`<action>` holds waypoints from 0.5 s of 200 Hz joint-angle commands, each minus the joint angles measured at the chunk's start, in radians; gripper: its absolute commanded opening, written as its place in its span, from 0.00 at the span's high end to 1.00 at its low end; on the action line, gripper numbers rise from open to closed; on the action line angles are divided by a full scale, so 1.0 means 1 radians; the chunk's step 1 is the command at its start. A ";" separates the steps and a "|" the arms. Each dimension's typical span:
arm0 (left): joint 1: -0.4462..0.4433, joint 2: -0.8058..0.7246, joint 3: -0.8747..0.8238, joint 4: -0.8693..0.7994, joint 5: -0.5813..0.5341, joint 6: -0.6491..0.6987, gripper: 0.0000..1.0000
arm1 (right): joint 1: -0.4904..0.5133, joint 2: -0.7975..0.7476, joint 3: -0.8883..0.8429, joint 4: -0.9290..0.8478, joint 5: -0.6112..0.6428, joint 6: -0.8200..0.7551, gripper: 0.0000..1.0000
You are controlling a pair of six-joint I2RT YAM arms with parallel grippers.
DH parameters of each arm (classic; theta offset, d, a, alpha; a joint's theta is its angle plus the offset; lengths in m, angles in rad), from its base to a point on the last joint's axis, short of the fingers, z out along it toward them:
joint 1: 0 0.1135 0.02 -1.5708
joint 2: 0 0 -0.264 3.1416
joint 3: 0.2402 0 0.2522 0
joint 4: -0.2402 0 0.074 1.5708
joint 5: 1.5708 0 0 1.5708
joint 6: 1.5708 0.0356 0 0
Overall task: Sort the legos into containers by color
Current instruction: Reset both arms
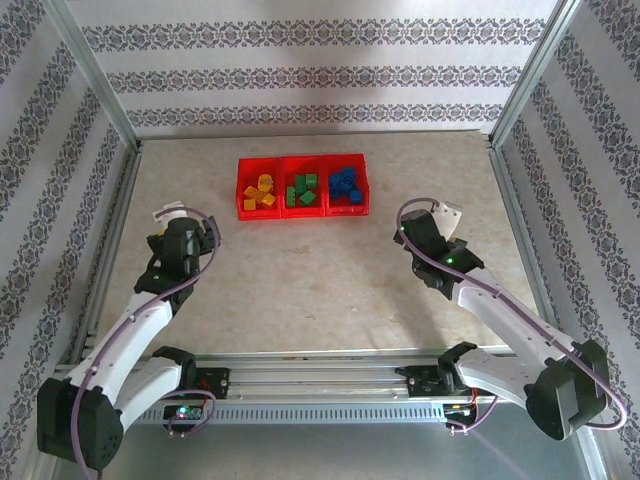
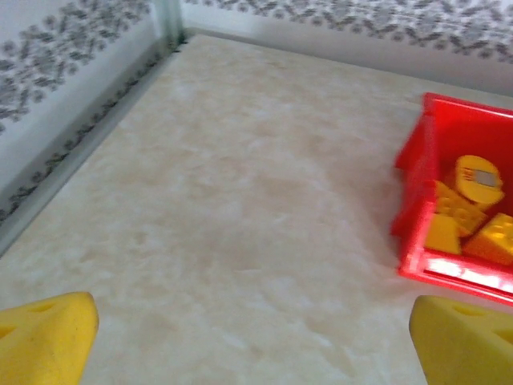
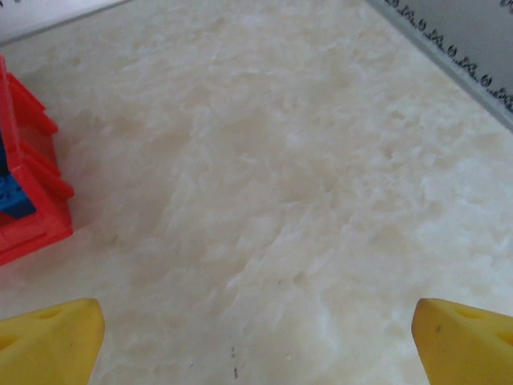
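Observation:
The containers (image 1: pixel 300 213) are three joined red bins at the back middle of the table. Yellow legos (image 1: pixel 258 192) lie in the left bin, green legos (image 1: pixel 302 190) in the middle one, blue legos (image 1: pixel 345 186) in the right one. My left gripper (image 1: pixel 172 213) hovers open over bare table, left of and nearer than the bins. In its wrist view the left gripper (image 2: pixel 255 345) holds nothing, and the red bin wall (image 2: pixel 417 208) with yellow legos (image 2: pixel 469 204) stands at the right. My right gripper (image 1: pixel 443 212) is open to the bins' right; the right gripper (image 3: pixel 256 345) holds nothing, with a bin corner (image 3: pixel 32 224) and a blue lego (image 3: pixel 12 196) at the left.
The beige marbled tabletop (image 1: pixel 320 270) is fenced by aluminium frame posts (image 1: pixel 100 90) and patterned walls (image 1: pixel 320 60) on three sides. A metal rail (image 1: pixel 310 375) runs along the near edge between the arm bases.

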 commanded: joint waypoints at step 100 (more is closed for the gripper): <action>0.171 0.065 -0.280 0.584 0.141 0.195 0.00 | -0.150 0.035 -0.123 0.432 -0.042 -0.468 0.02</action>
